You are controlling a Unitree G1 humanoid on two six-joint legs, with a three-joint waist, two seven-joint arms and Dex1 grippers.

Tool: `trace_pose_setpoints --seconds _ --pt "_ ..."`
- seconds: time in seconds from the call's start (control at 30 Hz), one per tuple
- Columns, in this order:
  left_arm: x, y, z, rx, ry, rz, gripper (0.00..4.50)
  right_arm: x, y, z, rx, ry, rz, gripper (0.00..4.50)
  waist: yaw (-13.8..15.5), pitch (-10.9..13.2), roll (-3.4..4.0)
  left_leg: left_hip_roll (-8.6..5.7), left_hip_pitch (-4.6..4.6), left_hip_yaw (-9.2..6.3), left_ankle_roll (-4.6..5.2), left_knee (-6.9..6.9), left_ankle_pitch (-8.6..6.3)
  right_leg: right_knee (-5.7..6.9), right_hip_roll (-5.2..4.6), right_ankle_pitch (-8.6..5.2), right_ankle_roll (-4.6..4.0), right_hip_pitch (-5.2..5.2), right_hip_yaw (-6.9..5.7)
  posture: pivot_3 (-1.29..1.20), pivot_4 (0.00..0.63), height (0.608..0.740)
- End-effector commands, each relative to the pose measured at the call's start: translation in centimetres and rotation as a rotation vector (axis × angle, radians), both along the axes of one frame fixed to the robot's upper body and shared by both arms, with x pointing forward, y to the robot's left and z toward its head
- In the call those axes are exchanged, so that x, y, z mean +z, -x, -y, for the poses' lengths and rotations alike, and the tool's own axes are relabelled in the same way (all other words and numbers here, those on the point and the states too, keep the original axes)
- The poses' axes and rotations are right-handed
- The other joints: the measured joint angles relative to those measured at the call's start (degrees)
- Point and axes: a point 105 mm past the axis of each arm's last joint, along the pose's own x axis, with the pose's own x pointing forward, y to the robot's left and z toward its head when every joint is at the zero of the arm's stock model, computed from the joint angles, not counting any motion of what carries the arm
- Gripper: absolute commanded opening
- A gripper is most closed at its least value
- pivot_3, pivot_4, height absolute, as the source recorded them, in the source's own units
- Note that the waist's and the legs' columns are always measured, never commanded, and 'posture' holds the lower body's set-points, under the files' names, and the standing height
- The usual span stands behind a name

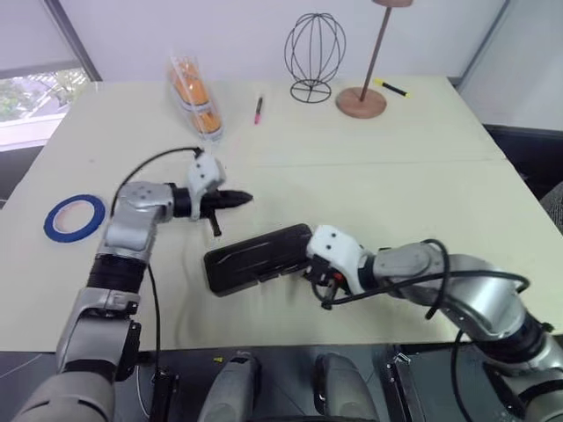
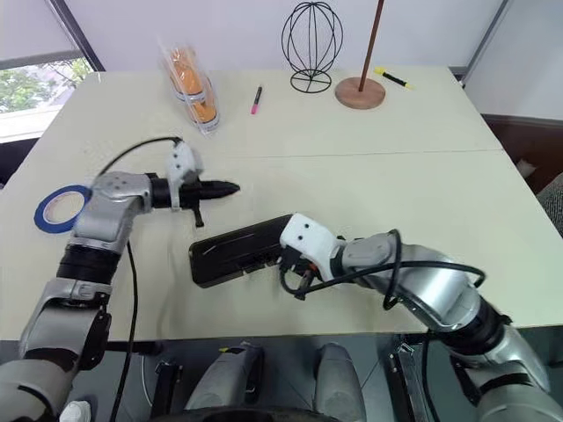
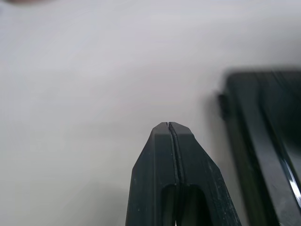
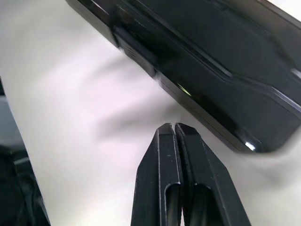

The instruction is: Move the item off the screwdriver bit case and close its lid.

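The screwdriver bit case lies flat near the front edge of the cream desk, a dark, glossy rectangular slab set at a slant; its lid is down, and the smoky plastic is too dark to make out the bits beneath. One end of the case is hidden behind the white wrist housing of the right arm. The right hand has its two black fingers pressed together with nothing between them, its tip just beside the case's long edge; whether it touches the edge cannot be told. In the right wrist view a small raised latch tab shows on that edge. The left hand hangs above the desk behind the case, fingers shut tight on nothing, pointing toward the desk's right side; in the left wrist view a blurred corner of the case is cut off at the frame's edge. The blue tape roll, a flat ring with a pale inner core, rests on the desk near the left edge, well apart from the case. Toward the back edge stand a black wire globe, a round wooden base with a thin pole cut off at the top, a clear tube of orange pieces, a pink-tipped pen and a yellow marker.
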Motion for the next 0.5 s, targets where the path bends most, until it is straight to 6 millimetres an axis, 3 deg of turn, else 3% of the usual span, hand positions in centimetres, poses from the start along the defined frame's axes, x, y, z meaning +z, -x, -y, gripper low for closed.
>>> trace_pose_setpoints --seconds 0.03,0.27,0.5 --pt "3.4 0.9 -1.4 0.084 0.097 0.065 0.0 2.5 -1.4 0.9 -0.016 -0.075 0.059 0.07 -0.16 0.01 0.01 0.0 0.0 0.01 0.0 0.0 0.0 -0.01 0.0 0.0 0.0 0.0 0.0 0.0 0.15 0.74" --pt "2.8 5.8 -2.1 0.122 0.151 -0.046 0.0 5.8 -2.5 1.1 0.015 -0.221 0.114 0.07 -0.13 0.04 0.04 0.04 -0.02 0.03 -0.01 -0.09 0.0 -0.01 0.02 0.0 -0.01 -0.09 0.06 0.0 0.15 0.74" --pt "1.5 9.4 -2.2 0.154 0.18 -0.14 0.0 6.5 -3.3 1.0 0.027 -0.245 0.145 0.07 0.14 0.05 0.02 0.02 -0.07 0.04 -0.03 -0.04 0.0 -0.05 -0.02 0.01 -0.02 -0.08 0.07 0.0 0.15 0.74"
